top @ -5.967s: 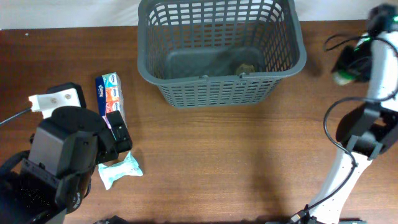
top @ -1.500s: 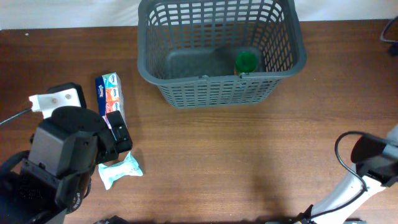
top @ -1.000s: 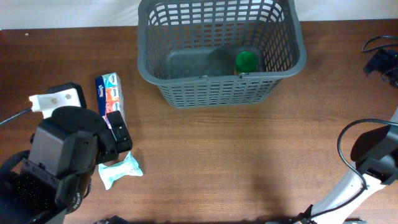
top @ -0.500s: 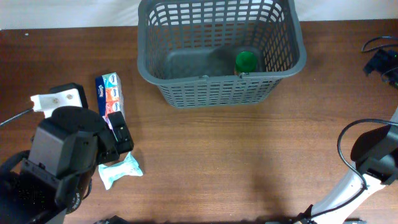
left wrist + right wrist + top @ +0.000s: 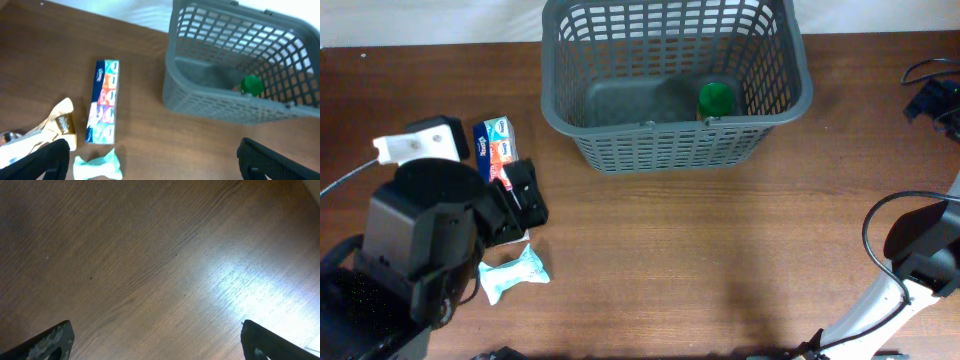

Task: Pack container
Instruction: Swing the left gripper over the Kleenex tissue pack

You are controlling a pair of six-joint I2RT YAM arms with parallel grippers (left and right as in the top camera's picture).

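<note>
Wooden table point(image 5: 150, 255): brown, fine grain running through it, polished enough to throw a bright glare. The container point(image 5: 665, 150) is matt grey plastic, with moulded lattice walls and a smooth floor. The green lid point(image 5: 716, 98) inside looks like smooth plastic. Glossy printed wrapper on the tissue pack point(image 5: 102, 100), crinkled film on the teal packet point(image 5: 512, 274). The right gripper point(image 5: 156, 342) shows dark tips, scuffed pale.

grey basket point(image 5: 215, 107) with green-lidded jar point(image 5: 251, 85) inside, colourful tissue pack point(image 5: 103, 100), teal packet point(image 5: 98, 167), wide-apart fingers point(image 5: 45, 165)
</note>
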